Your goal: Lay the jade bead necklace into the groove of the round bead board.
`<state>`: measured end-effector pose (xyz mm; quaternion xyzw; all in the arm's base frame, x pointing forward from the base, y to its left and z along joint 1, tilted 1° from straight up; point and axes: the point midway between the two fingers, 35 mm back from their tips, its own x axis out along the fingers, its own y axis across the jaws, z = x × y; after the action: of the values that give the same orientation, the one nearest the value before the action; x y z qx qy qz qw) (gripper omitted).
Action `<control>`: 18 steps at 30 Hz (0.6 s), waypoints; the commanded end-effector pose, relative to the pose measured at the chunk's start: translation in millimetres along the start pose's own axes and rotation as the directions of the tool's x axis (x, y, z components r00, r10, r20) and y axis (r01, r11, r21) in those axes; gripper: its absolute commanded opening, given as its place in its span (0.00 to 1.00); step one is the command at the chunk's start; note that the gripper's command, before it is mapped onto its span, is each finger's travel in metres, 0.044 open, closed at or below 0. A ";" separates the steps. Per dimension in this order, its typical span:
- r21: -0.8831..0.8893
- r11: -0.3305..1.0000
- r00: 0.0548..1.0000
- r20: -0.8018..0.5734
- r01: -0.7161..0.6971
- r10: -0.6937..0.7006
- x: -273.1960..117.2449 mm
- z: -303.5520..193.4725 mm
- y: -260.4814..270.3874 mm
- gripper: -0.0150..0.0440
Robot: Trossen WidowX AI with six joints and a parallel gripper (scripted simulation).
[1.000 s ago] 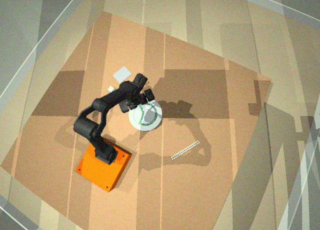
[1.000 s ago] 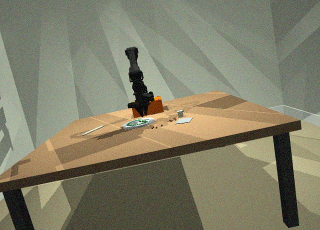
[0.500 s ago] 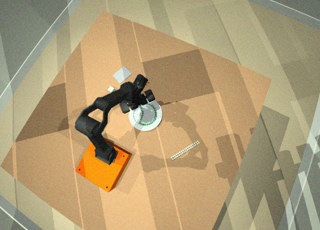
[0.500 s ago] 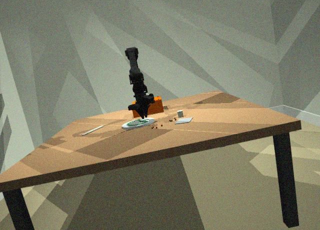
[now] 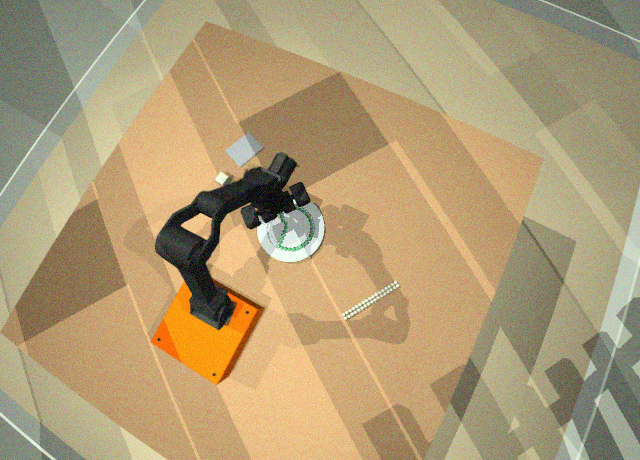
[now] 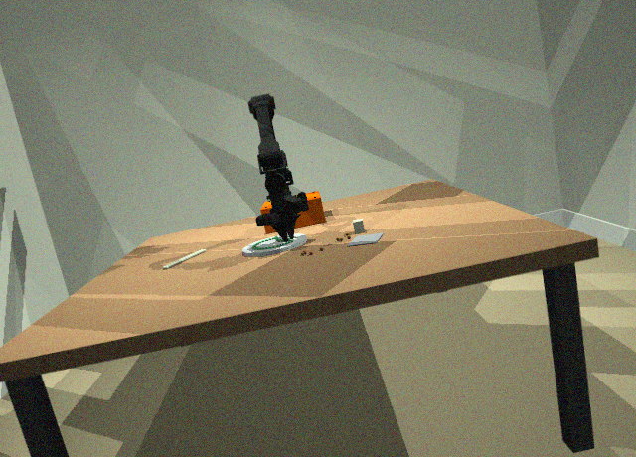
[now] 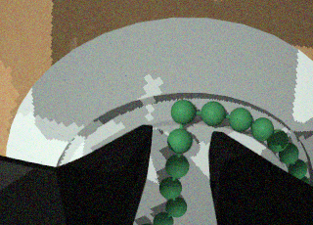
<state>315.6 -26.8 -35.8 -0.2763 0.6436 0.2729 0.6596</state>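
The jade bead necklace [image 5: 312, 228] [image 7: 183, 112] lies on the round white bead board [image 5: 292, 256] [image 6: 248, 252] [image 7: 161, 44]. In the top view its right side follows the curve of the groove, while its left side cuts inward across the middle. The groove's left part shows no beads. In the wrist view the necklace bends sharply at the groove's far edge. My gripper [image 5: 279, 213] [image 6: 287, 239] [image 7: 181, 139] is low over the board, partly open. The run of beads that leads inward passes between the fingers, with gaps on both sides. The fingers hide part of the necklace.
A double row of cream beads [image 5: 370, 300] [image 6: 185, 258] lies below and to the right of the board in the top view. A flat grey square [image 5: 244, 149] [image 6: 366, 239] and a small pale block [image 5: 222, 177] [image 6: 358, 228] are on the board's other side. Small brown bits [image 6: 306, 253] lie near the board.
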 end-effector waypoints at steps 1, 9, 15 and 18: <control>0.000 1.000 1.000 0.001 0.001 -0.001 -0.3 0.1 -0.1 0.32; 0.000 1.000 1.000 0.001 0.001 -0.001 -0.3 0.1 -0.1 0.25; 0.000 1.000 1.000 0.001 0.001 -0.001 -0.3 0.1 -0.1 0.25; 0.000 1.000 1.000 0.001 0.001 -0.001 -0.3 0.1 -0.1 0.25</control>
<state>315.6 -26.8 -35.8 -0.2763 0.6436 0.2729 0.6596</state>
